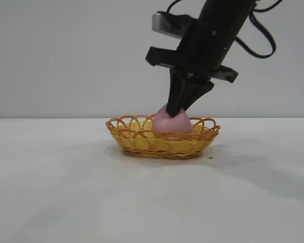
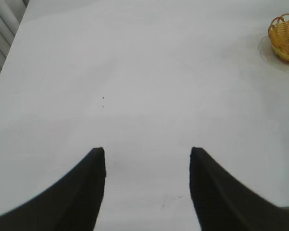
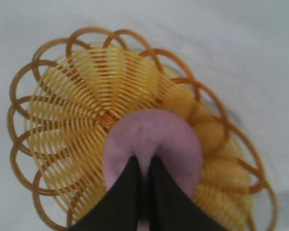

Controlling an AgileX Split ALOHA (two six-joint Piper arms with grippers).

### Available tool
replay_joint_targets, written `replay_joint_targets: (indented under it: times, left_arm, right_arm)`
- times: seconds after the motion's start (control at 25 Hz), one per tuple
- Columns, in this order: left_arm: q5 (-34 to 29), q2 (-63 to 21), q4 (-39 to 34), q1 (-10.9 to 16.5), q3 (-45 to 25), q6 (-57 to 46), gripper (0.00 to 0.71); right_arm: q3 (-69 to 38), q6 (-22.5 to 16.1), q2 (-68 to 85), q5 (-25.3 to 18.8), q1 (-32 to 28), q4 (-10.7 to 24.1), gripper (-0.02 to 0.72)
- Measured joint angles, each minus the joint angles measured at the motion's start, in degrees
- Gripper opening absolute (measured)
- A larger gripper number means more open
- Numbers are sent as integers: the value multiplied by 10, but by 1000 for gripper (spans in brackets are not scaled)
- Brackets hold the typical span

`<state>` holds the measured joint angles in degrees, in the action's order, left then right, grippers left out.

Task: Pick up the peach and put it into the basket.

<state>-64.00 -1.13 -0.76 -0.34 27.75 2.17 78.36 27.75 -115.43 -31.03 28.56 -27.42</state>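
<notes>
Here the right gripper (image 1: 173,109) has its fingers (image 3: 156,192) pinched almost together on the top of the peach (image 1: 172,123), which sits inside the basket (image 1: 142,140), right of its middle and rising above the looped rim. The right arm comes down steeply from the upper right, its fingers pointing down into the basket, whose loops ring the peach on every side. The basket stands alone on the white worktop (image 1: 55,192) with open surface all round, while the left gripper (image 2: 147,159) hovers well away over bare worktop, fingers spread and holding nothing.
</notes>
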Motion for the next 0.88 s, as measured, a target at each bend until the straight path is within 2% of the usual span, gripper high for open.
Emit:
replay_joint_targets:
  times: [0.04, 0.16, 0.2, 0.4, 0.44, 0.52, 0.72, 0.8, 0.88]
  left_arm:
    - [0, 0, 0, 0, 0, 0, 340]
    - [0, 0, 0, 0, 0, 0, 340]
    - [0, 0, 0, 0, 0, 0, 340]
    - [0, 0, 0, 0, 0, 0, 340]
    - [0, 0, 0, 0, 0, 0, 340]
    - [-1, 0, 0, 0, 0, 0, 340]
    - [-1, 0, 0, 0, 0, 0, 340]
    - [-1, 0, 0, 0, 0, 0, 340]
    - [-1, 0, 0, 0, 0, 0, 340]
  right_arm:
    - [0, 0, 1, 0, -3, 1, 395]
    - [0, -4, 20, -15, -9, 16, 396]
    - [0, -9, 29, -19, -11, 20, 436]
    - [0, -69, 103, -56, -33, 55, 421]
    - [-3, -81, 117, -70, -41, 68, 421]
    - [-22, -109, 140, -93, -60, 105, 367]
    - [-103, -224, 187, -160, -164, 213, 370]
    - [-122, -256, 206, -177, -217, 245, 370]
    - [-132, -277, 234, -185, -270, 254, 370]
